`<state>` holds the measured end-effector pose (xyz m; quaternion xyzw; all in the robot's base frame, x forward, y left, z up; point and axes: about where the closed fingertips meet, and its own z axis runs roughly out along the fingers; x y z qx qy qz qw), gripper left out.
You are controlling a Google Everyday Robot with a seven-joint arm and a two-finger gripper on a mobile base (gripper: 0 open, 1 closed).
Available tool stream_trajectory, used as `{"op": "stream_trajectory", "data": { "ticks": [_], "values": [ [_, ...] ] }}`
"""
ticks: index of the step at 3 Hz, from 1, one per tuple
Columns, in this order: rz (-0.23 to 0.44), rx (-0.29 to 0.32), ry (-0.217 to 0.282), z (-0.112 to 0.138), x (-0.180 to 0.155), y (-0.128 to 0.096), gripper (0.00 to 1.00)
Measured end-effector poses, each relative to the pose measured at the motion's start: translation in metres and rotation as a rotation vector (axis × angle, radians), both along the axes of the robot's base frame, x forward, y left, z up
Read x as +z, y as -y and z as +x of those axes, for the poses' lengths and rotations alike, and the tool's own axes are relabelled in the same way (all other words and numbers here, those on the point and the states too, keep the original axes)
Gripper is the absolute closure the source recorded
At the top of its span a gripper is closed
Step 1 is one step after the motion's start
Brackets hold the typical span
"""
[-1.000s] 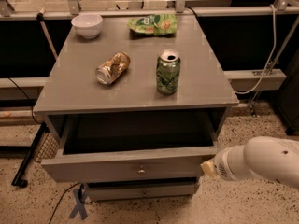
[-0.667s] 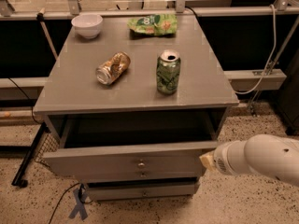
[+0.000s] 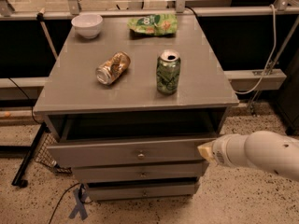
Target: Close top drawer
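Observation:
The top drawer (image 3: 131, 153) of the grey cabinet is a wide grey front with one small round knob (image 3: 140, 156) at its centre. It stands partly pulled out, with a dark gap showing under the cabinet top. My gripper (image 3: 204, 150) is at the end of the white arm (image 3: 261, 154) coming in from the right. Its tip rests against the right end of the drawer front.
On the cabinet top (image 3: 70, 92) stand an upright green can (image 3: 167, 72), a brown can on its side (image 3: 112, 68), a white bowl (image 3: 87, 25) and a green snack bag (image 3: 153, 23). Two narrower drawer fronts (image 3: 140, 174) sit below. A black stand leg (image 3: 28, 160) is on the floor at left.
The top drawer has slid inward and sticks out less than before. My arm has moved with it toward the cabinet.

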<state>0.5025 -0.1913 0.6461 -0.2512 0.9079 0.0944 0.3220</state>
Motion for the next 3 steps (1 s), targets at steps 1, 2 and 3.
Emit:
{"op": "stream_trajectory", "data": {
  "ticks": [1,2,3],
  "values": [
    [0.016,0.008,0.025,0.013,-0.002,-0.001,1.0],
    [0.023,0.017,0.047,0.022,-0.001,-0.003,1.0],
    [0.03,0.025,0.071,0.031,0.003,-0.004,1.0]
  ]
}}
